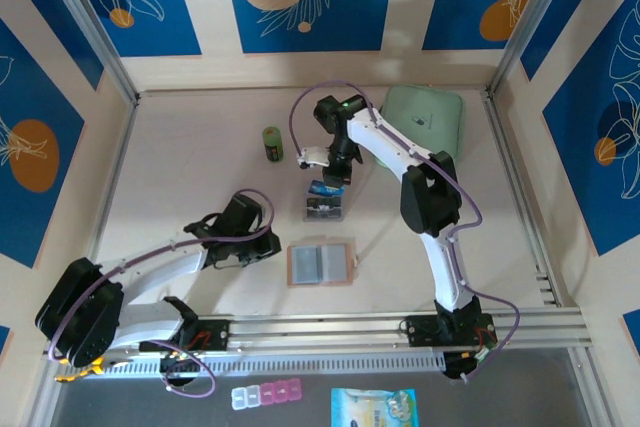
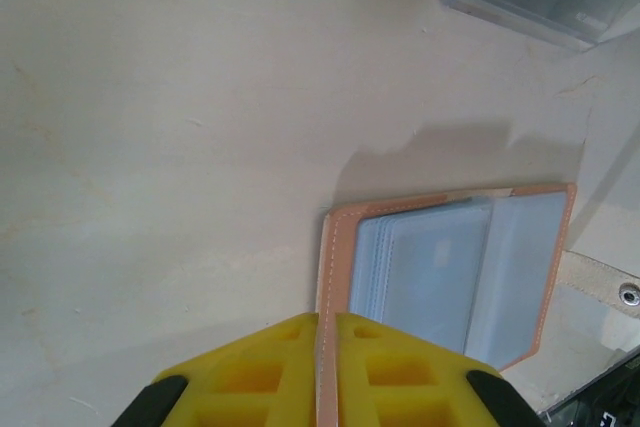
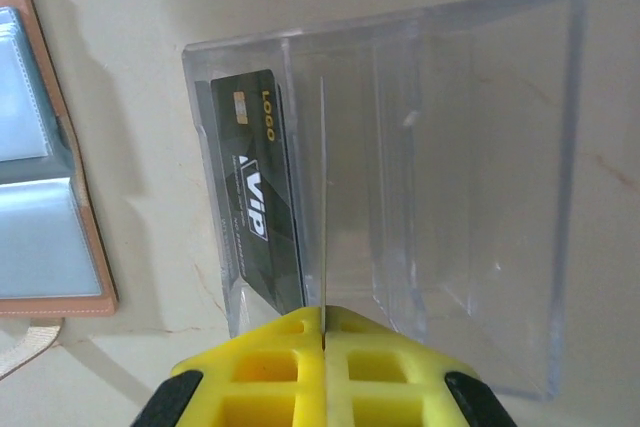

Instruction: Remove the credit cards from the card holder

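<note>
Top external — left gripper (image 2: pixel 326 319) hovers over open card holder (image 1: pixel 320 264), lengthwise left-right; right gripper (image 3: pixel 323 312) pinches credit card (image 1: pixel 321 188).

From above and behind the arm bases, my top camera looks down over the whole table (image 1: pixel 200 177). Both wrist cameras sit close, angled down, sharing the card holder (image 2: pixel 450 277) and clear box (image 3: pixel 450 197)
</note>
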Available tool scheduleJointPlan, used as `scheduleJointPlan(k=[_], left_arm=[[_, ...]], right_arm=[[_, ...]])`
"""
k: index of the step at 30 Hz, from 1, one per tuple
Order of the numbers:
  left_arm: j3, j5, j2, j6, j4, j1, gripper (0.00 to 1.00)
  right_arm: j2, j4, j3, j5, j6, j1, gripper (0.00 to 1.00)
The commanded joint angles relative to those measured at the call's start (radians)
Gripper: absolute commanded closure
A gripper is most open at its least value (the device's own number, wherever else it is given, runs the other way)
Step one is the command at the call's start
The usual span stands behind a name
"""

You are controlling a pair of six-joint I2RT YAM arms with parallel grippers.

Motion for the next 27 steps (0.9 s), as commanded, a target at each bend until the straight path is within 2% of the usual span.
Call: scheduleJointPlan(k=[1,11,20,27], left_arm=[[-0.019,0.012,-0.026,0.018,-0.024,0.019,0.88],[-0.037,0.022,-0.031,0.015,-0.010,0.030,0.88],[-0.047,0.032,-0.028,0.012,-0.001,0.037,0.88],[-0.046,0.040,-0.031,0.005,0.012,0.039,0.88]], right_arm=[[0.008,-0.018,-0.031,-0.024,-0.008,0.018,1.00],[0.027,0.005,-0.068,-0.040,-0.021,0.042,1.00],[0.022,-0.001,-0.032,-0.072,0.003,0.028,0.86],[-0.051,0.041,-0.014,-0.024,0.039,0.017,0.83]])
